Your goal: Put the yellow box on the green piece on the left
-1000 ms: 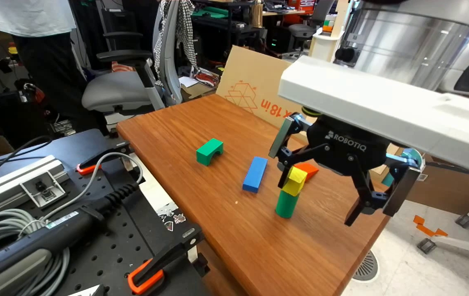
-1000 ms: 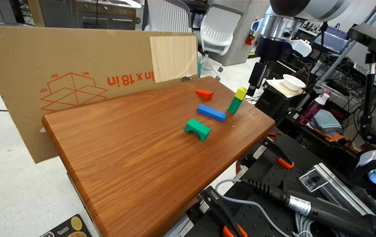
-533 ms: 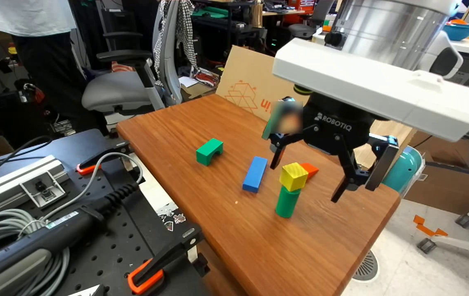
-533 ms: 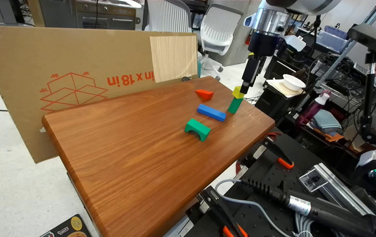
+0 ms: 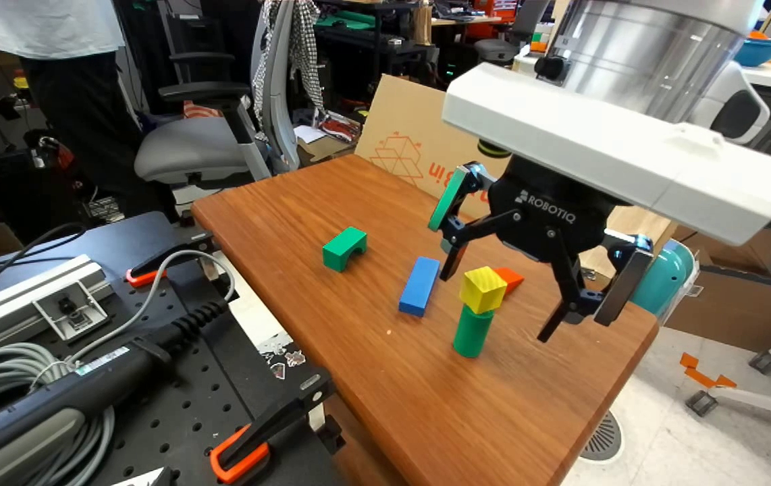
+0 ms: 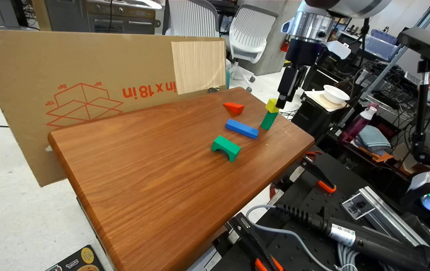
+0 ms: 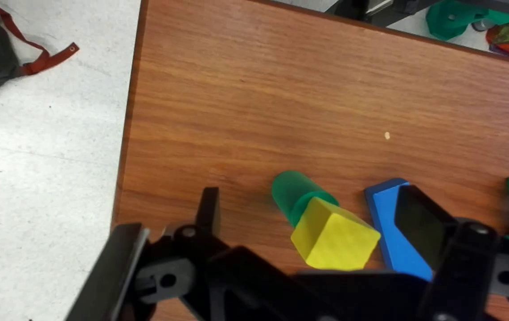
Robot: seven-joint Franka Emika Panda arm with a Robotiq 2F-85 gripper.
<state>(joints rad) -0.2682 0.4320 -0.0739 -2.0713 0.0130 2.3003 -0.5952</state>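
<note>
In an exterior view, the yellow box (image 5: 483,290) sat on the upright green block (image 5: 472,334), the green piece (image 5: 341,246) farther left; picking up seemed in hand, next calling for centring and gripping. In an exterior view, the arm (image 6: 310,24) slanted steeply down. In the wrist view, the gripper (image 7: 310,198) stood wide, holding nothing, the box between its sides.

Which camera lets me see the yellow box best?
The wrist view: there the yellow box looks biggest, seen from above. In both exterior views it looks smaller, sitting on the green cylinder. In an exterior view the gripper overlaps one side of it.
</note>
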